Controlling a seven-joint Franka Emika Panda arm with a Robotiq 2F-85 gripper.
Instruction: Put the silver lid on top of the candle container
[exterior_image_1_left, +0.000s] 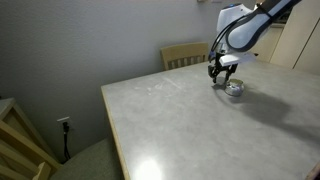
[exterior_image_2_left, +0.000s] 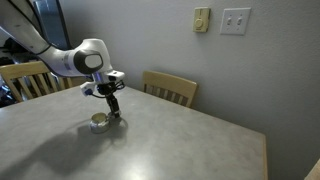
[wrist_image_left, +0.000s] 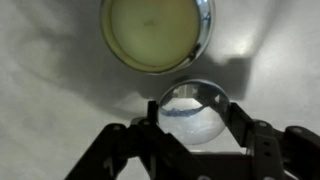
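In the wrist view the candle container, a round silvery tin with pale cream wax, stands on the table at the top of the frame. Just below it the silver lid, round and shiny, sits between my two black fingers, which touch its left and right edges. My gripper is shut on the lid, beside the tin and not over it. In both exterior views the gripper hangs low over the table right next to the tin. The lid is too small to make out there.
The pale marbled table has its edge near the camera. A wooden chair stands at the far side. Another chair is behind the arm. Wall switches are on the wall.
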